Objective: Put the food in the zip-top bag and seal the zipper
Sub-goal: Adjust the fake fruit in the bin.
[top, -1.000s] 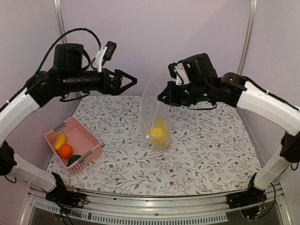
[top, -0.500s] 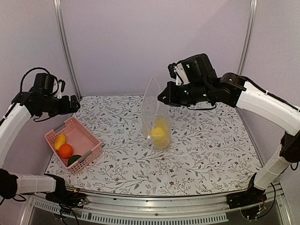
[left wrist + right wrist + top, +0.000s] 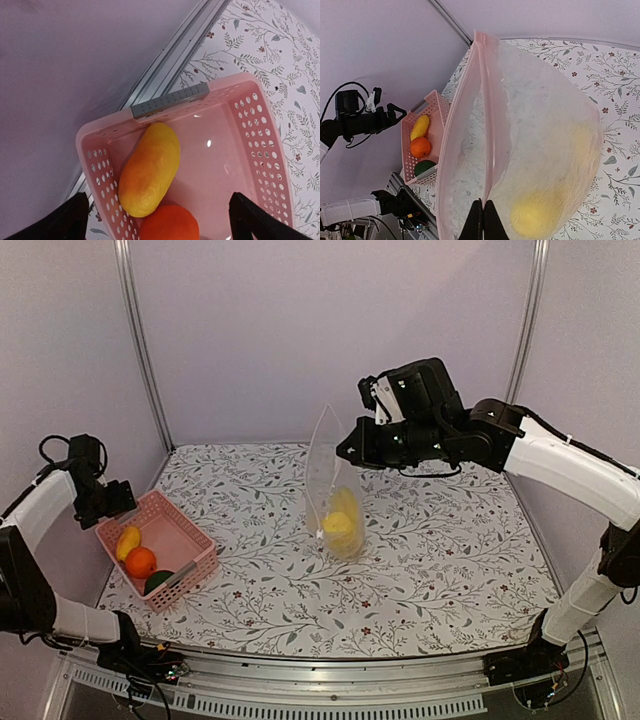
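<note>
The zip-top bag (image 3: 330, 475) stands upright mid-table with its mouth open, and yellow food (image 3: 339, 521) lies in its bottom. My right gripper (image 3: 346, 453) is shut on the bag's mouth edge by the zipper (image 3: 485, 105) and holds it up; its fingertips (image 3: 483, 216) are pinched on the plastic. In the pink basket (image 3: 192, 572) lie a yellow-orange piece (image 3: 150, 170), a round orange (image 3: 170, 223) and a dark green piece (image 3: 158, 581). My left gripper (image 3: 159, 212) is open and empty, hovering just above the yellow-orange piece and the orange.
The basket sits at the table's left edge beside a metal rail (image 3: 175, 57) and the purple wall. The floral table cover (image 3: 440, 560) spreads to the right of the bag. Frame posts (image 3: 140, 340) stand at the back corners.
My left arm has swung from high beside the bag down and left to above the basket, still open. The right gripper and the bag have stayed put.
</note>
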